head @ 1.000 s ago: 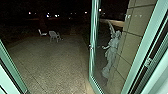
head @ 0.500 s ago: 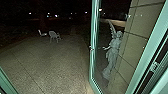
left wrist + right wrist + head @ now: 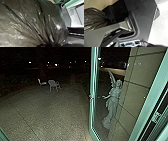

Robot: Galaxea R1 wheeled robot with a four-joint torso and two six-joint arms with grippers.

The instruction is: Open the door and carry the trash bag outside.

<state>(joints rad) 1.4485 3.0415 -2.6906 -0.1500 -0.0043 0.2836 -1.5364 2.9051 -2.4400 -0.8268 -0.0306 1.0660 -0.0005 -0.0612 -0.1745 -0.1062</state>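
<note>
In my head view, the glass door [image 3: 93, 97] is truncated above and below; facial detail of the winged statue [image 3: 113, 100] is unresolved, distant lights [image 3: 56, 65] unidentifiably small. My 2 wrist views crop the trash bag [image 3: 33, 22].

The glass door [image 3: 93, 104] stands open on its green frame [image 3: 147, 104], and beyond it a paved yard [image 3: 50, 112] spreads out under a dark night sky. Out toward the far edge of the paving I can see a pale chair [image 3: 53, 84] with another pale seat [image 3: 41, 82] near it. Through the door's glass shows a grey winged statue [image 3: 113, 102], one arm held out, beside a wall [image 3: 138, 87] of large blocks. Small lights [image 3: 56, 64] dot the darkness far away.
</note>
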